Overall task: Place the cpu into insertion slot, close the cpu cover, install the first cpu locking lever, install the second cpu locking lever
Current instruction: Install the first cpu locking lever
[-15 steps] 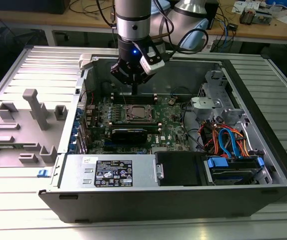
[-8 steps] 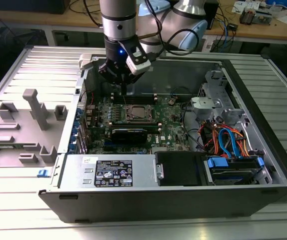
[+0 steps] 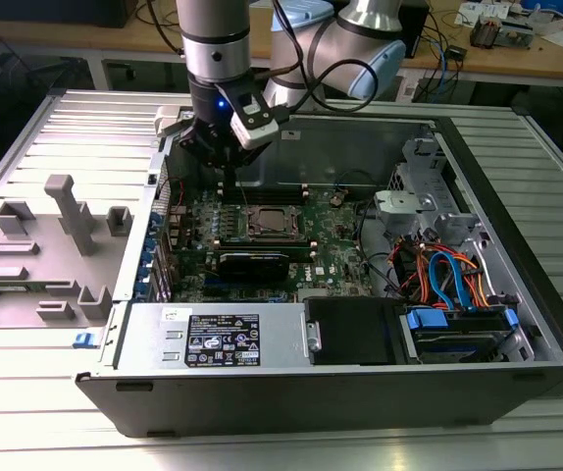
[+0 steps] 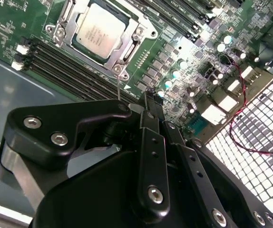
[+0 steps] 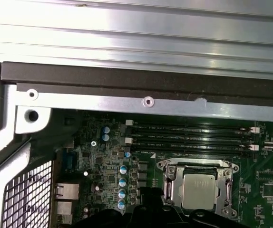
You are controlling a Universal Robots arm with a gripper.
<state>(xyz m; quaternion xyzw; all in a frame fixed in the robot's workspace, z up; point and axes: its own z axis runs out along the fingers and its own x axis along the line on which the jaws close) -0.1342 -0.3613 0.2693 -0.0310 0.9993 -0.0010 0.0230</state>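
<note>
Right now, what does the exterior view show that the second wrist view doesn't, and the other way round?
Exterior view: the open black computer case, its blue and orange cables, and a grey plastic fixture beside it. Second wrist view: a pale perforated metal grille. Both: the black end effector above the green circuit board carrying the silver-grey square cpu.

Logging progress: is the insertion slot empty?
No, in the second wrist view the cpu lies flat in the insertion slot, its silver-grey top facing up.
</note>
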